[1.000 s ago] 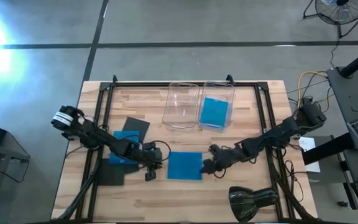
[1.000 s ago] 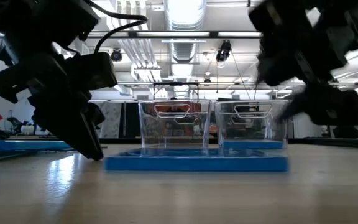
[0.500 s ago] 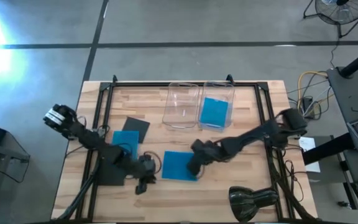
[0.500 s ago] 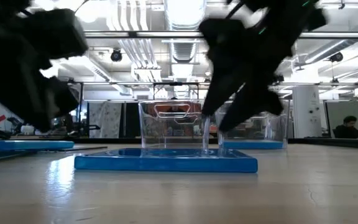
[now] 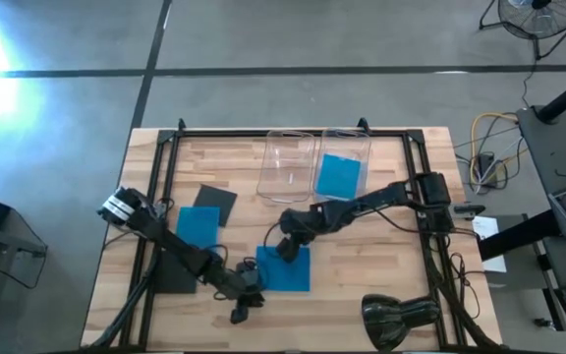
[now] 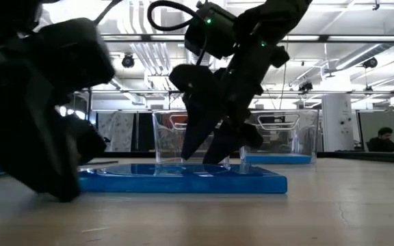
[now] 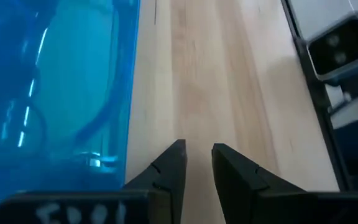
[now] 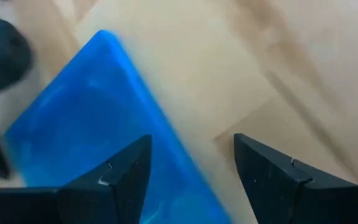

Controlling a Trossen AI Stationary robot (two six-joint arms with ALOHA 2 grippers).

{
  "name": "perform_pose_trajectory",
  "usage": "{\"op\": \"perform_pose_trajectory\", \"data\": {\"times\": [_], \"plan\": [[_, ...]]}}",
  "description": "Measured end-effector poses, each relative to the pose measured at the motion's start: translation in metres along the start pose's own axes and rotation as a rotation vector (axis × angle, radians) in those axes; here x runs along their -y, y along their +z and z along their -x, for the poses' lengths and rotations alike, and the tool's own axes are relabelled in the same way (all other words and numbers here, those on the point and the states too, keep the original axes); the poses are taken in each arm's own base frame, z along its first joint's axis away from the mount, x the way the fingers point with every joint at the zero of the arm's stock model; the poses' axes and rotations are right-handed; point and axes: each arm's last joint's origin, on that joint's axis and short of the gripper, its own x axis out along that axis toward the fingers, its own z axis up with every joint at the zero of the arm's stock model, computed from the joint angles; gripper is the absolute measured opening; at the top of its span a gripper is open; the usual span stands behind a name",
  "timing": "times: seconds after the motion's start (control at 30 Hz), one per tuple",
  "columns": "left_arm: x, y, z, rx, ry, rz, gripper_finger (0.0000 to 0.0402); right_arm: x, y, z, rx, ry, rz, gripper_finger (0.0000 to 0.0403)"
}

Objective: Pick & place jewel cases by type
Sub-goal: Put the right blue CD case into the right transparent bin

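A bright blue jewel case [image 5: 288, 275] lies flat on the wooden table, near the middle front. My right gripper [image 5: 287, 250] is open and points steeply down at the case's far edge. In the right wrist view that edge [image 8: 160, 124] runs between the fingers, one finger over the blue top and the other over bare wood. My left gripper [image 5: 246, 298] is low beside the case's near left corner, with a narrow gap between its fingers [image 7: 197, 152] and only wood in it. Another blue case [image 5: 199, 226] and two dark ones [image 5: 216, 200] [image 5: 175, 275] lie at the left. My right gripper comes at the blue case from above. One fingertip [image 6: 190, 156] stands low over the case's top by its far edge. Whether it touches I cannot tell. My left gripper has one finger [image 7: 166, 165] close beside the case's side edge [image 7: 126, 124]. Whether it touches I cannot tell.
Two clear bins stand at the far middle. The left one [image 5: 269, 162] has nothing in it and the right one [image 5: 367, 157] holds a blue case [image 5: 339, 177]. A dark lamp-like object [image 5: 401, 313] sits at the near right. Black rails [image 5: 263, 131] frame the table.
My right gripper has gone toward the table's left, from the blue case's right edge across it to its far edge, rolling and tipping down. My left gripper has gone toward the near edge. The blue case has slid a little toward the left.
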Motion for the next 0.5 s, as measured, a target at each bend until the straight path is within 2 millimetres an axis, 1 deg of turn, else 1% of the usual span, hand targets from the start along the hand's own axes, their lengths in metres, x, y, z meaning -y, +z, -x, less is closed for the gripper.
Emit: {"op": "perform_pose_trajectory", "data": {"times": [0.07,0.13,0.2,0.3,0.37,0.43,0.5], "plan": [[-0.004,0.002,-0.003,-0.016,0.025,0.040,0.0066,-0.006,-0.005,0.002,-0.055,0.057,0.009,0.0219],[-0.005,0.006,0.001,-0.021,0.041,0.064,0.0066,-0.012,-0.010,0.005,-0.110,0.115,0.024,0.0219],[-0.007,0.007,0.011,-0.035,0.075,0.061,0.0066,-0.014,-0.014,0.011,-0.171,0.147,0.033,0.0219],[-0.010,0.007,0.031,-0.054,0.185,0.051,0.0066,-0.019,-0.016,0.017,-0.244,0.221,0.054,0.0219],[-0.014,0.008,0.045,-0.059,0.275,0.049,0.0066,-0.024,-0.016,0.024,-0.246,0.258,0.078,0.0219],[-0.017,0.007,0.055,-0.060,0.321,0.077,0.0066,-0.022,-0.019,0.028,-0.230,0.207,0.056,0.0219],[-0.017,0.007,0.059,-0.054,0.304,0.117,0.0066,-0.013,-0.025,0.027,-0.225,0.107,-0.031,0.0219]]}}
